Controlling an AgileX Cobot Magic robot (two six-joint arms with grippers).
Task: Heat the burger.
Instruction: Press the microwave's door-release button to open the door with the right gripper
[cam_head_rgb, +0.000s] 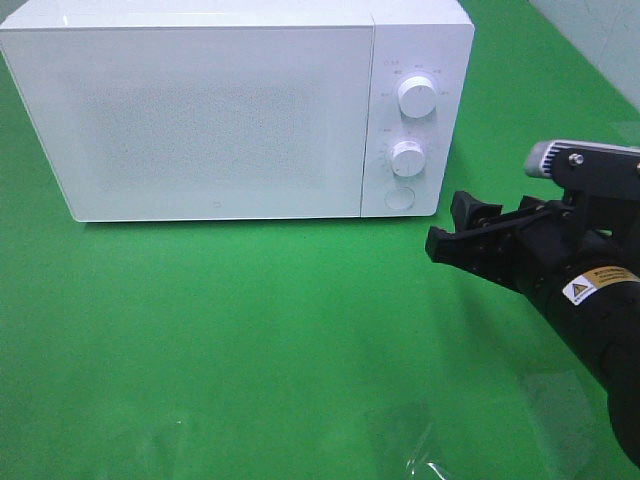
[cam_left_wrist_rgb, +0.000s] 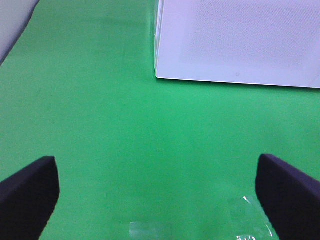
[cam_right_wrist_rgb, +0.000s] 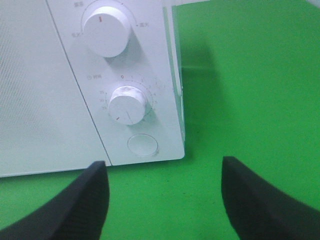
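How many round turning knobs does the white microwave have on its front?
2: the upper white round knob and the lower white round knob, stacked on the white box microwave's right-side panel; a flat round button lies below.

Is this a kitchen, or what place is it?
Probably a robot test bench, not a real kitchen: a white microwave sits on a green-covered table, and a black robot gripper hovers beside it.

- A white, box-shaped microwave oven (cam_head_rgb: 200, 110) filled the upper left and centre of the frame, its door closed, on a flat green table (cam_head_rgb: 250, 340).
- Two round white knobs (cam_head_rgb: 416, 96) sat above a round white button (cam_head_rgb: 400, 196) on its right panel.
- The black right gripper (cam_head_rgb: 447, 225) hung at centre right, jaws apart and empty, tips near the oven's lower right corner.
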